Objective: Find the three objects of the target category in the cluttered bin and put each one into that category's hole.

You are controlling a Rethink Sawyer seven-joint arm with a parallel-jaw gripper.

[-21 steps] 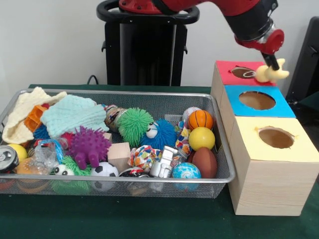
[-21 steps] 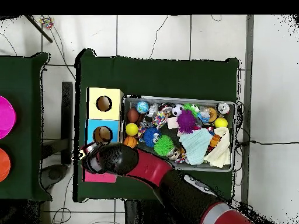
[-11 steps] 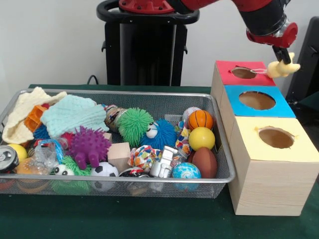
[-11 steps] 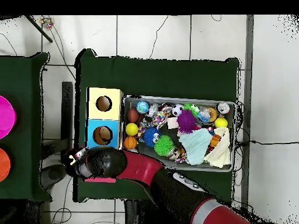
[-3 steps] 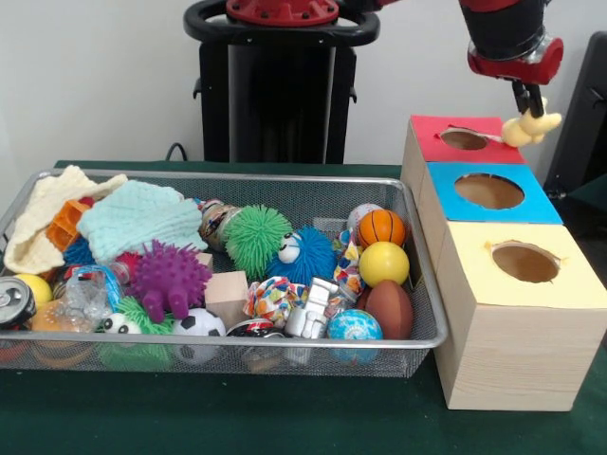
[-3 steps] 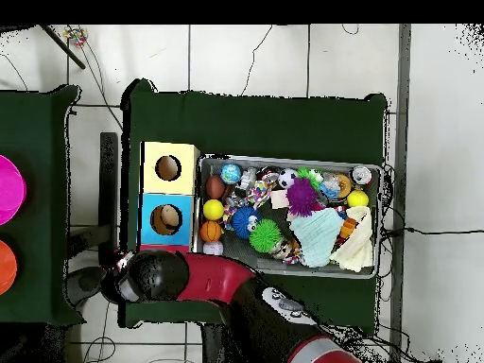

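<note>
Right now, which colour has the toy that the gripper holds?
Pale yellow. The toy hangs from the gripper beside the red box; the front view shows it best.

arm raised, gripper [image 5: 527,106] jaws clamped

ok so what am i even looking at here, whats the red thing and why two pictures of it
The red and black thing is a robot arm. Its gripper holds a small pale yellow toy, hanging by the red box.

The two pictures show the same moment from two cameras. One faces the table from the front. The other looks straight down from above, where the arm covers the red box.

On the green table sits a wire mesh bin full of toys: a purple spiky ball, a green fuzzy ball, a small basketball, a yellow ball, knitted cloths. Beside it stand three wooden boxes in a row, topped red, blue and yellow, each with a round hole for sorting.
</note>
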